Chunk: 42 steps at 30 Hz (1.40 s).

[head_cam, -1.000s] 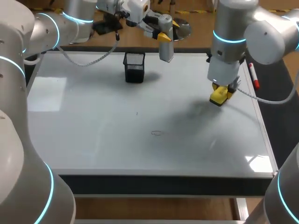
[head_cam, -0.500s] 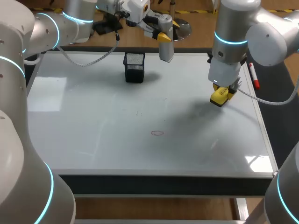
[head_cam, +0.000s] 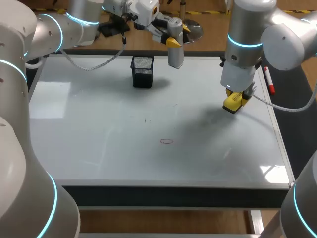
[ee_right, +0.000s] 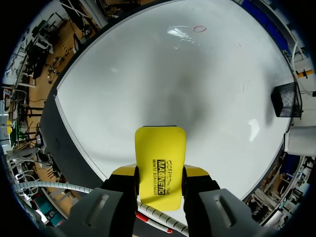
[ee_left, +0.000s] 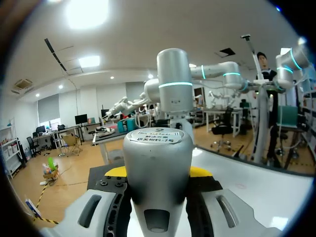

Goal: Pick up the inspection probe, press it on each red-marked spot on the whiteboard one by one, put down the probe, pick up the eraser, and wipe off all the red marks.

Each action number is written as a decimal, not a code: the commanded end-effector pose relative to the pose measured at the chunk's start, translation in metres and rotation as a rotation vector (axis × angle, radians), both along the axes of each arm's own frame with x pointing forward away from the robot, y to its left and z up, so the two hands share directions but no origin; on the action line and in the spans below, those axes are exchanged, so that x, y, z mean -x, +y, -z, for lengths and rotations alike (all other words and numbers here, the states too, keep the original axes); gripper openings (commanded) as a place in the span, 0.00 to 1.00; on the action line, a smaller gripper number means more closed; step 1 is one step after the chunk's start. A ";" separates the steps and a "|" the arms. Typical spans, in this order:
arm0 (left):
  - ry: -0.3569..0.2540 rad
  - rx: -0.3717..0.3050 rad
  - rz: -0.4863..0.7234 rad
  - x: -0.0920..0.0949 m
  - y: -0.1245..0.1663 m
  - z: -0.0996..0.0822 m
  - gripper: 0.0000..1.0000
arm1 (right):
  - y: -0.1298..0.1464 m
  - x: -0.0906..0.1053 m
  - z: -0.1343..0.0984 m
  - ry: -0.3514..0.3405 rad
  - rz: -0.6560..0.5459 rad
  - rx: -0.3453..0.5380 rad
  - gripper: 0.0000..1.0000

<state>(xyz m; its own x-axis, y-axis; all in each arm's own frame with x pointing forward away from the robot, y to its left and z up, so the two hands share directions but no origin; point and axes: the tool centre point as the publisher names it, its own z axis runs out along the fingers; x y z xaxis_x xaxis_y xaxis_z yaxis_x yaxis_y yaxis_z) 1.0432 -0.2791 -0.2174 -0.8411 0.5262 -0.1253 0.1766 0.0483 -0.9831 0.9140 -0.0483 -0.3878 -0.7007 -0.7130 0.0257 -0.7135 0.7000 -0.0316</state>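
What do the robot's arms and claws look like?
The left arm and right arm are fat, rounded, silver-white tubes with glowing blue rings at the joints. Pale cables loop off both. The left gripper and right gripper have dark-and-grey bodies and two yellow-tipped fingers.

Left claw (head_cam: 177,35) clamped, right claw (head_cam: 234,101) clamped, pointing down

Dark-edged table (head_cam: 173,196) — light glares on its glossy top, brightest near the front right corner.
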 end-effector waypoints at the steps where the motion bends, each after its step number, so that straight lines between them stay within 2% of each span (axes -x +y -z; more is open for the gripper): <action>1: 0.007 -0.038 0.260 0.010 0.003 -0.003 0.00 | -0.001 0.000 -0.001 0.000 -0.002 0.002 0.00; 9: 0.020 -0.031 0.251 0.055 0.016 -0.009 0.00 | -0.001 0.000 -0.001 0.000 -0.002 0.002 0.00; 17: -0.011 -0.031 0.253 0.109 0.027 -0.014 0.00 | -0.001 0.000 -0.001 0.000 -0.002 0.002 0.00; 23: -0.033 -0.011 0.243 0.141 0.034 -0.017 0.00 | -0.001 0.000 -0.001 0.000 -0.002 0.002 0.00; 32: -0.039 -0.027 0.249 0.194 0.038 -0.010 0.00 | -0.001 0.000 -0.001 0.000 -0.002 0.002 0.00; 33: -0.035 -0.042 0.244 0.199 0.039 -0.009 0.00 | -0.001 0.000 -0.001 0.000 -0.002 0.002 0.00; 42: -0.024 -0.033 0.240 0.239 0.048 -0.001 0.00 | -0.001 0.000 -0.001 0.000 -0.002 0.002 0.00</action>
